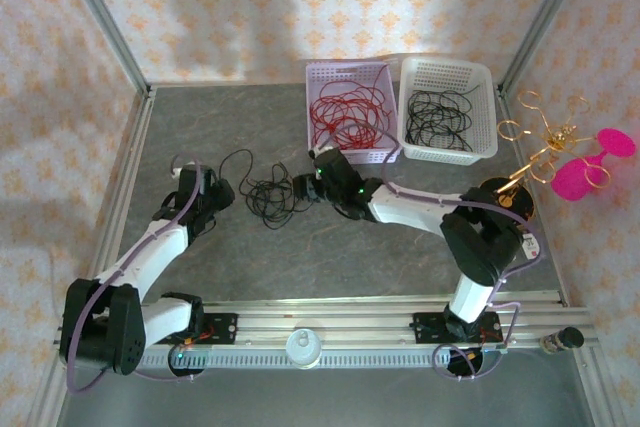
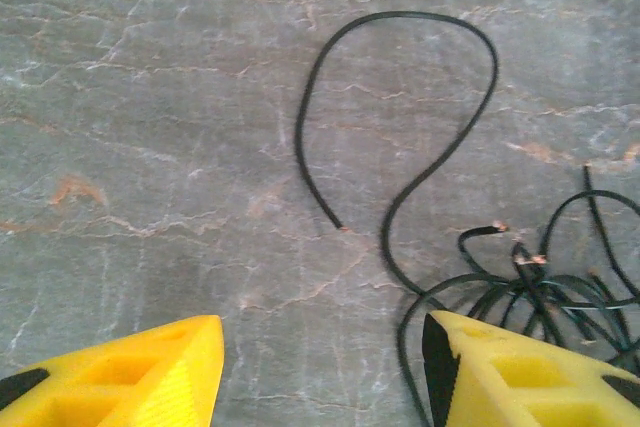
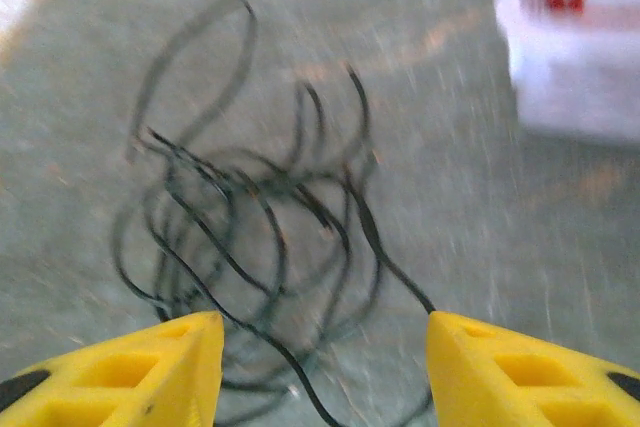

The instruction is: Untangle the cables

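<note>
A loose tangle of black cables (image 1: 268,195) lies on the grey table between my two grippers. My left gripper (image 1: 218,193) sits just left of it, open. In the left wrist view the gripper (image 2: 325,372) has bare table between its yellow fingers (image 2: 150,372). A single black strand (image 2: 400,97) loops ahead, and the tangle (image 2: 545,287) runs beside and under the right finger. My right gripper (image 1: 303,185) is just right of the tangle, open. In its blurred wrist view the gripper (image 3: 325,367) has strands of the black cables (image 3: 260,237) passing between the fingers, none clamped.
At the back stand a lavender basket (image 1: 318,75) holding red cables (image 1: 345,115) and a white basket (image 1: 488,82) holding black cables (image 1: 440,115). The lavender basket (image 3: 575,77) shows at the upper right of the right wrist view. Gold wire loops (image 1: 545,142) with pink discs (image 1: 585,172) stand at the table's right edge.
</note>
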Action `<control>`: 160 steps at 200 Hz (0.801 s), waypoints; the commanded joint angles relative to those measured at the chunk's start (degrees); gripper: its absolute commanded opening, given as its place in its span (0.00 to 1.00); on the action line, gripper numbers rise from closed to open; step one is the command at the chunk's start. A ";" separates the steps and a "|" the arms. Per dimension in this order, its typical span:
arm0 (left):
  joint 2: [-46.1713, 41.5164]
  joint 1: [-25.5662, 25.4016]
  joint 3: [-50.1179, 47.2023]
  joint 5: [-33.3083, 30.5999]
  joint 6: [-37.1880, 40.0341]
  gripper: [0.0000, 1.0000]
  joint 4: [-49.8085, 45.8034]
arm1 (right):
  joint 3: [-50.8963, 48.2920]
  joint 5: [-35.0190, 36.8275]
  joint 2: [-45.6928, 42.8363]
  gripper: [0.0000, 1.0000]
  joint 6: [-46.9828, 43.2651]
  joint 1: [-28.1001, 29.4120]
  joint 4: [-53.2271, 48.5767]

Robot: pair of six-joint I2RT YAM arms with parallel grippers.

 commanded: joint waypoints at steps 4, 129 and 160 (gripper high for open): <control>-0.80 -0.89 -0.68 2.94 1.67 0.57 1.40 | -1.21 -1.11 3.04 0.55 6.03 0.02 5.02; -8.53 -7.09 -0.06 4.24 2.26 0.56 -0.79 | 1.79 5.65 7.65 0.04 2.89 0.08 8.18; -14.28 -11.99 1.17 6.96 3.04 0.57 1.80 | 2.70 7.37 -2.31 0.00 -6.36 0.81 1.38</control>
